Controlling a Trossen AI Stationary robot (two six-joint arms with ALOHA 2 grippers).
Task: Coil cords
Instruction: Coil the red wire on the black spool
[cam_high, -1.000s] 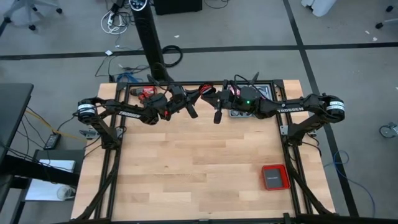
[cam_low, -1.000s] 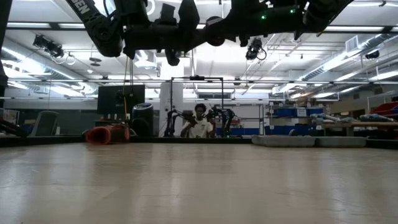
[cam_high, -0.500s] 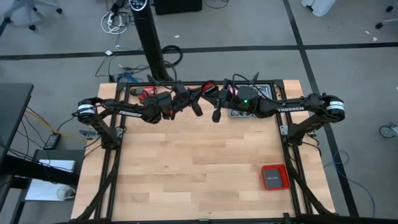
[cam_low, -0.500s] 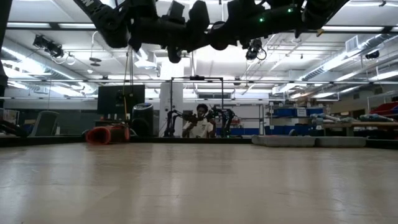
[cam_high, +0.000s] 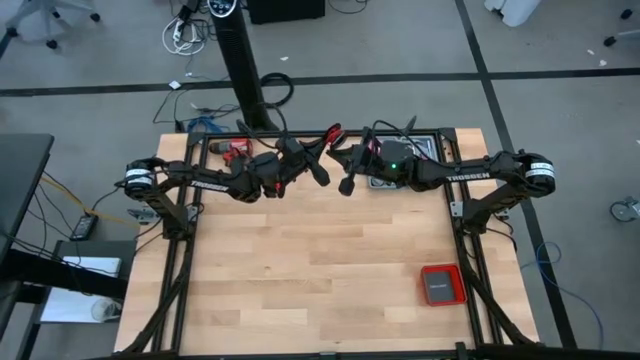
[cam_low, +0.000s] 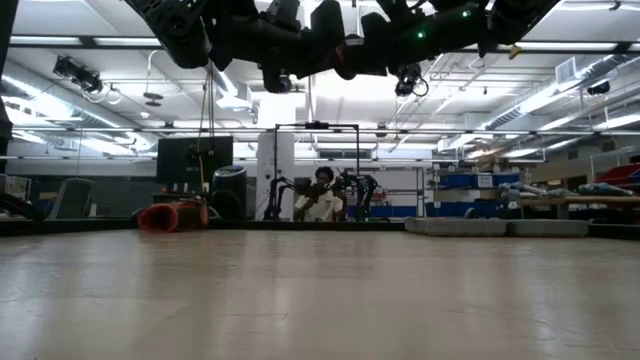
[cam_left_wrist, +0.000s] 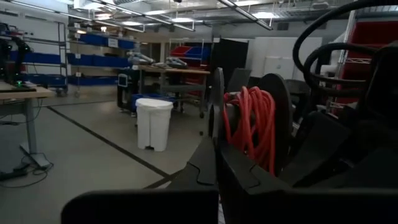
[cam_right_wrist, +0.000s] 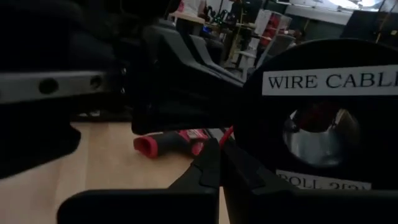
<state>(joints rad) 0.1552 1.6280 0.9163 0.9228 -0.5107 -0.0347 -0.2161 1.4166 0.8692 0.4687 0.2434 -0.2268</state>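
A black spool (cam_left_wrist: 249, 124) wound with red cord hangs in the air over the table's far middle, between my two grippers. One flange (cam_right_wrist: 323, 118) is labelled WIRE CABLE. In the high view the spool (cam_high: 333, 147) shows as a red patch among the arms. My left gripper (cam_high: 318, 170) is shut at the spool's rim. My right gripper (cam_high: 346, 184) is shut on a thin run of red cord beside that flange. Both stand high above the table. My left gripper has its shut fingertips right at the rim of one spool flange (cam_left_wrist: 216, 134), seen edge-on. The fingers hide whether they pinch it. The spool stands clear of the table, beyond the fingertips. My right gripper pinches a single strand of red cord (cam_right_wrist: 227, 134) at its fingertips. The strand runs up toward the spool flange close by.
A red power tool (cam_high: 237, 150) lies at the table's far left, also in the low view (cam_low: 170, 215) and the right wrist view (cam_right_wrist: 168, 143). A red box (cam_high: 441, 285) sits near the right edge. A grey tray (cam_low: 480, 226) lies at the far right. A person (cam_low: 320, 200) stands beyond the table.
My left gripper has gone toward the table's right and a little toward its far edge, closing on the right gripper and the spool. The left arm has risen slightly in the low view, while the right gripper has come down a little. My right gripper has shifted a little toward the left.
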